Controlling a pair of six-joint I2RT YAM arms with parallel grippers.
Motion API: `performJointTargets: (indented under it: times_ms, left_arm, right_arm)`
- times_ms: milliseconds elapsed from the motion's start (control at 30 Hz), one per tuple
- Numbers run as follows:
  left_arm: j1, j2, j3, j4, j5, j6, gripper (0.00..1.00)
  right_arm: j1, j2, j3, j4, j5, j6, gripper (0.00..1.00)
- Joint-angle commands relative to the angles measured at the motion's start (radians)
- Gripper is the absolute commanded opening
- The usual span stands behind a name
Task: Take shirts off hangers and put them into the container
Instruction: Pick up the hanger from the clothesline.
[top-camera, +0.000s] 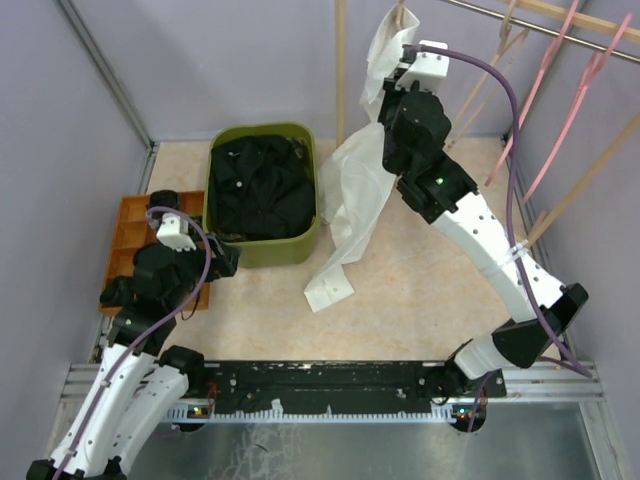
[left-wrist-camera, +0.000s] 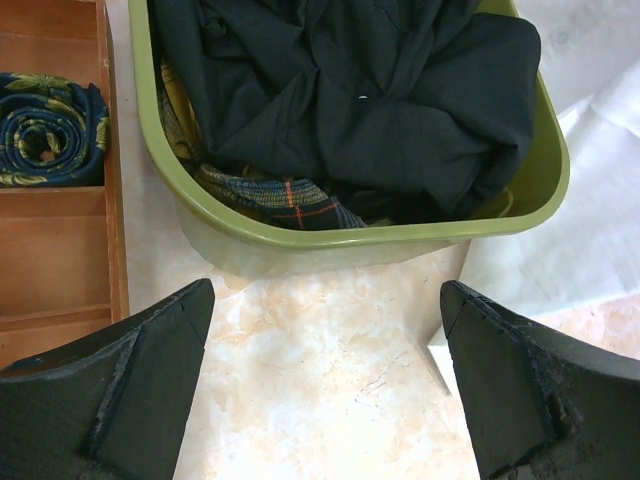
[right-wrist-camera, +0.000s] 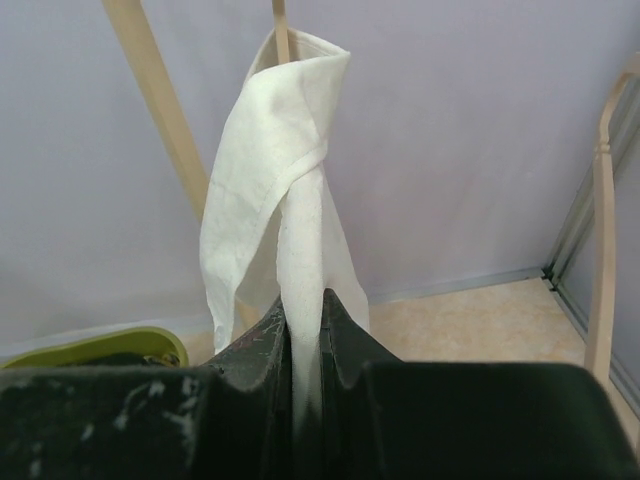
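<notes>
White shirt (right-wrist-camera: 290, 180): on beige hanger (right-wrist-camera: 281, 25), fold pinched by right end effector (right-wrist-camera: 305, 312); tail on bench (top-camera: 420, 275). Hanger hook cut off. Black shirt (left-wrist-camera: 350, 90) in container (left-wrist-camera: 330, 245) mostly hides plaid shirt (left-wrist-camera: 290, 195); left end effector (left-wrist-camera: 327, 300) spread, just short of container.

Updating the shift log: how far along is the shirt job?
Black shirt and plaid shirt lie in the tub. In hand: right gripper is shut on the white shirt, hung up high. To do: pull it free and drop it in the tub; left gripper is open.

Bare tabletop (left-wrist-camera: 330, 370) before container (left-wrist-camera: 350, 245), shirt (left-wrist-camera: 600, 220) alongside
</notes>
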Motion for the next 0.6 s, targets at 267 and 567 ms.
performJointTargets:
  times_ms: [267, 567]
  left_arm:
    - [-0.002, 0.009, 0.006, 0.011, 0.018, 0.015, 0.99]
    - [-0.002, 0.004, 0.005, 0.011, 0.016, 0.016, 0.99]
  right_arm:
    - [-0.004, -0.105, 0.037, 0.004, -0.017, 0.041, 0.00]
    - [-0.005, -0.130, -0.014, -0.224, -0.116, 0.181, 0.00]
